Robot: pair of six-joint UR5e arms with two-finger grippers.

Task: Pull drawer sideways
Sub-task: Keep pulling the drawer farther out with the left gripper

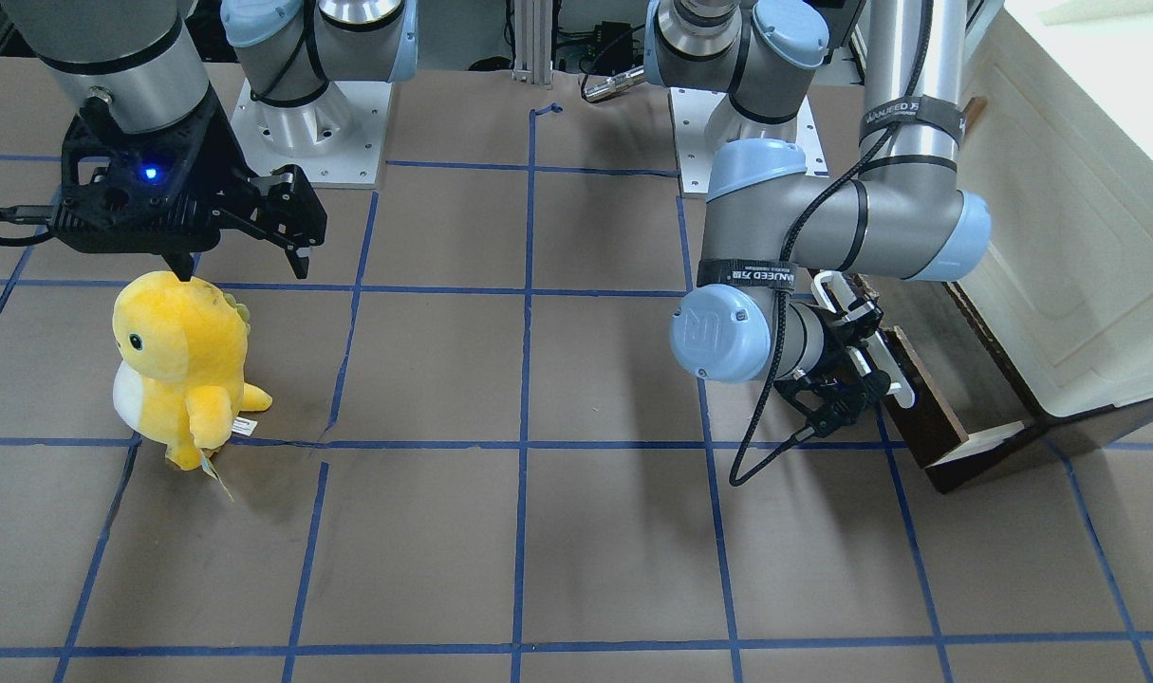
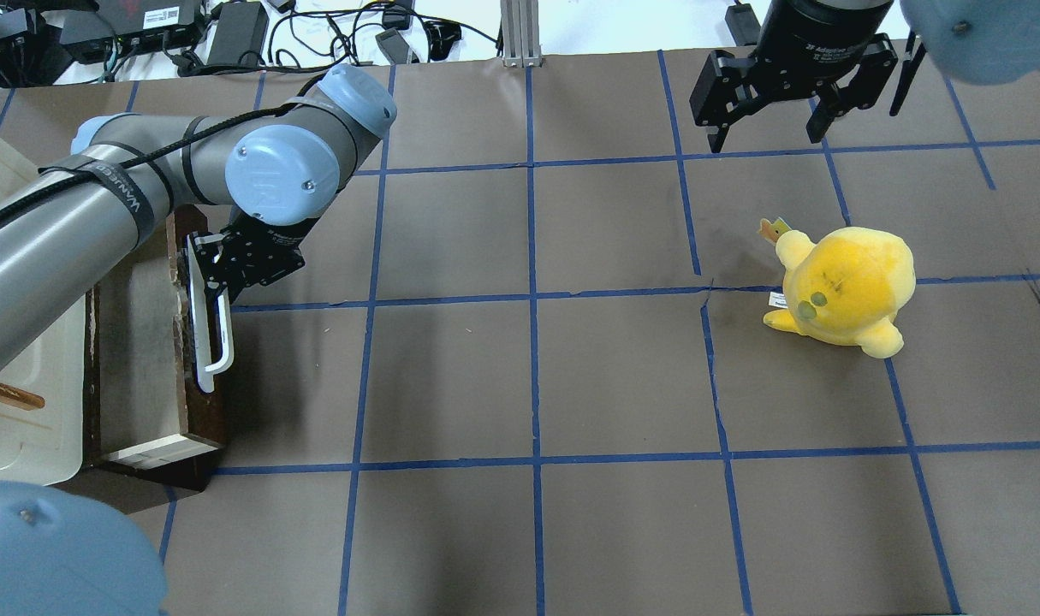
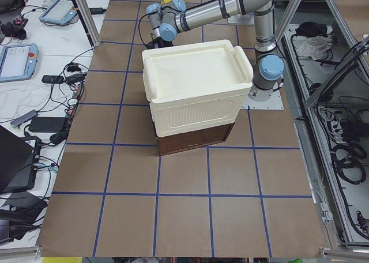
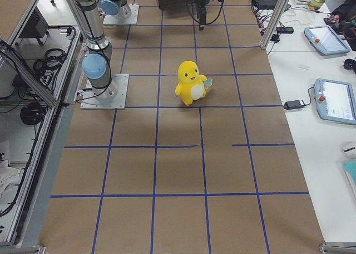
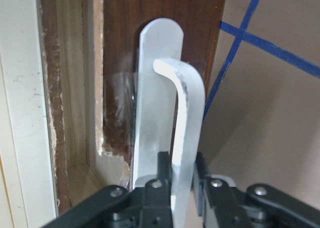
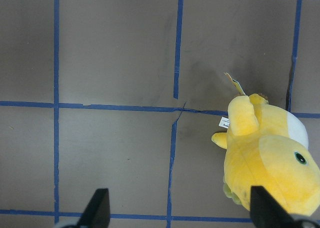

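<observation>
The drawer, with a dark brown front panel (image 2: 201, 419) (image 1: 929, 408), stands partly pulled out of the dark brown cabinet (image 2: 23, 428) (image 1: 1060, 237). Its pale interior (image 2: 134, 342) shows between panel and cabinet. My left gripper (image 2: 216, 275) (image 1: 856, 353) is shut on the long white bar handle (image 2: 218, 342) (image 1: 882, 365). In the left wrist view the gripper (image 5: 181, 173) clamps the bar (image 5: 160, 88) from both sides in front of the brown panel (image 5: 165, 8). My right gripper (image 2: 768, 128) (image 1: 244, 251) (image 6: 180, 213) hangs open and empty, far from the drawer.
A yellow plush toy (image 2: 845, 287) (image 1: 182, 365) (image 6: 265, 158) (image 4: 191, 82) stands on the brown blue-taped table just below my right gripper. The cabinet also shows in the exterior left view (image 3: 196, 84). Cables and power bricks (image 2: 228, 30) lie beyond the table's far edge.
</observation>
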